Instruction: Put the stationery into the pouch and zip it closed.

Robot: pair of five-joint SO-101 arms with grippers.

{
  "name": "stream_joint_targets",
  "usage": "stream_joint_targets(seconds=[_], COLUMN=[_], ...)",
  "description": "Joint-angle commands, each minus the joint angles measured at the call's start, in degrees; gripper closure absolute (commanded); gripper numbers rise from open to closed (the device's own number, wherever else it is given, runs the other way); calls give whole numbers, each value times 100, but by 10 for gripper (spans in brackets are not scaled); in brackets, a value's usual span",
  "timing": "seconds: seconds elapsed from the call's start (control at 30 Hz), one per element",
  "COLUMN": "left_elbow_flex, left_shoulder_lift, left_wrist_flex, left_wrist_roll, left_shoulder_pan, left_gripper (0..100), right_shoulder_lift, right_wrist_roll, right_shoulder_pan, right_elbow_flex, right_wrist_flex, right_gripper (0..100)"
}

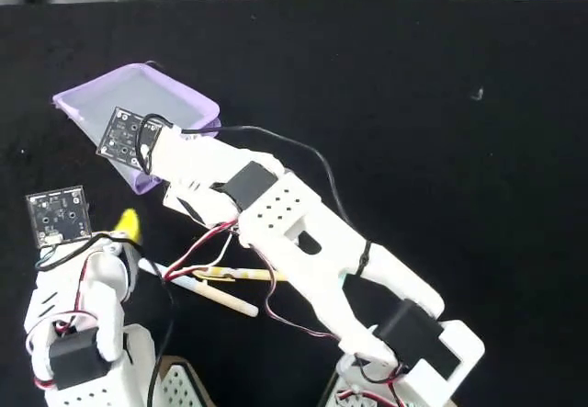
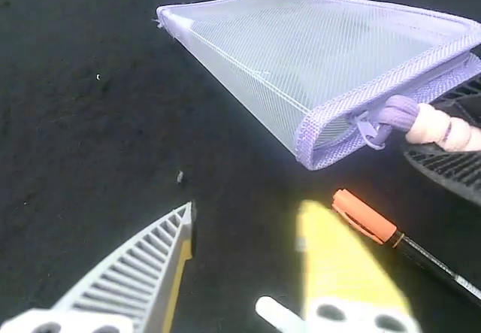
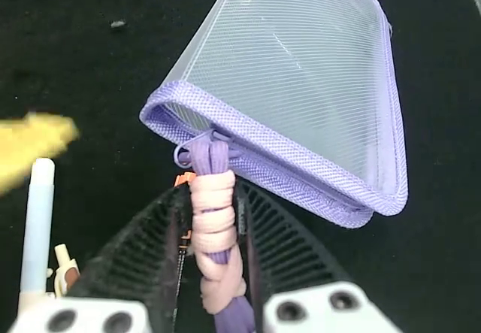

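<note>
The purple mesh pouch (image 3: 301, 85) is lying on the black table (image 1: 413, 104) at its far left side, with its zip slider sitting at one corner; whether the mouth is standing open I cannot tell. The right gripper (image 3: 213, 198) is clamping its two black fingers onto the braided zip pull cord (image 3: 214, 216) that is hanging from that slider. The stationery is lying outside: an orange-capped pen (image 2: 368, 219) is resting just beside the pouch's zip corner, and a white pen (image 1: 216, 295) is lying nearer the arm bases. The left gripper (image 2: 248, 211) is hovering low over the table near the orange-capped pen, its jaws spread apart and holding nothing. To do this step well, the right arm should probably be keeping the cord taut and in line with the zip track, so the mesh is not bunching or lifting, while the left gripper is taking hold of the pouch's edge by the zip corner and keeping it still for the zip pull.
</note>
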Motion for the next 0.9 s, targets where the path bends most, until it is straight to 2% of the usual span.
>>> stream_joint_targets(seconds=[0.0, 0.13, 0.23, 0.47, 0.87], left_elbow_flex=[-171, -180, -163, 409, 321], left_shoulder_lift=[18, 18, 26, 26, 18], left_wrist_flex=[44, -9, -176, -1029, -1064], left_wrist_roll=[79, 79, 79, 62, 70], left_shoulder_pan=[435, 822, 857, 382, 198], left_gripper=[694, 694, 694, 694, 694], right_shoulder_lift=[-409, -409, -409, -910, -1270], right_wrist_roll=[26, 26, 26, 26, 26], right_shoulder_pan=[141, 141, 141, 141, 141], right_elbow_flex=[-57, -48, -48, 251, 708], right_wrist_flex=[-114, -105, 9, 0, -299], right_gripper=[988, 988, 988, 988, 988])
